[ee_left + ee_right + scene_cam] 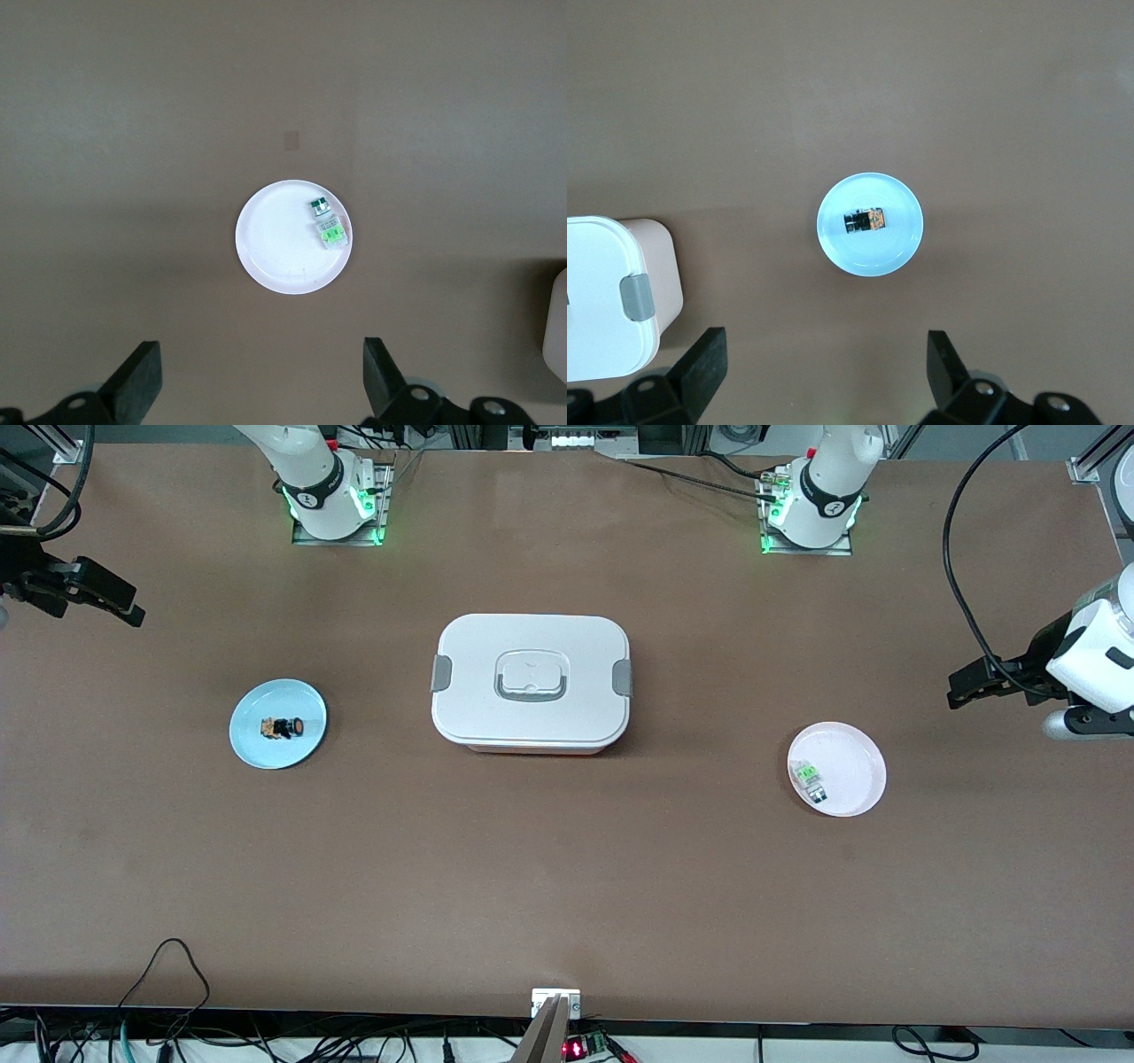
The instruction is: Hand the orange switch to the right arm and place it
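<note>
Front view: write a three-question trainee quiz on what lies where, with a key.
1. True or false: the orange switch lies on the pink plate.
2. Which sits between the two plates? A) the white lidded box B) a mug C) a drawer
3. Fill in: the green-labelled part lies on the ____ plate.

Key:
1. False; it lies on the blue plate, toward the right arm's end.
2. A
3. pink

Both the left gripper and the right gripper hang open, holding nothing.

Matt brown table [567,886]; smooth white plastic box [530,682]; glossy plates [277,724].
</note>
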Robot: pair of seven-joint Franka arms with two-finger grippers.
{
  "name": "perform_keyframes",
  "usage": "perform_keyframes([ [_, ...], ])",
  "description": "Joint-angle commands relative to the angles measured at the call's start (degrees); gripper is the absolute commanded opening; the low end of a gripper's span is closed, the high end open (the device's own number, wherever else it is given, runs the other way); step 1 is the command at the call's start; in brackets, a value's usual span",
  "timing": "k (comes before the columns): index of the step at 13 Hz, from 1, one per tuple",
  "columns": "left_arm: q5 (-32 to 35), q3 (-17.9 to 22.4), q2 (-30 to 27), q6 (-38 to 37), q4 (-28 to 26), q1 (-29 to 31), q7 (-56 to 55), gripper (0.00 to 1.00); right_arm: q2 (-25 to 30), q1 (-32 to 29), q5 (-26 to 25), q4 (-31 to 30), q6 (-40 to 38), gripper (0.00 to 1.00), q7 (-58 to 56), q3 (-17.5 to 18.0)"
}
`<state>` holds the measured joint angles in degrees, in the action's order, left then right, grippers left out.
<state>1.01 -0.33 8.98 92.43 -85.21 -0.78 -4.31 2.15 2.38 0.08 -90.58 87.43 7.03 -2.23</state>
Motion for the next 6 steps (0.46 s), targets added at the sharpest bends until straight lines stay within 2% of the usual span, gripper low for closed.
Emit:
perform_keyframes([
  [1,1.1,0.51,0.34,-1.03,1.01,-1.06,-0.35,1.0,-0.92,0.08,-0.61,1.9,-1.12,1.0,-0.35,0.29],
  [6,0.93,0.51,0.6,-0.32,1.01,-1.07,-0.35,1.0,-2.15,-0.19,-0.52,3.92,-1.3,1.0,-0.7,0.12],
])
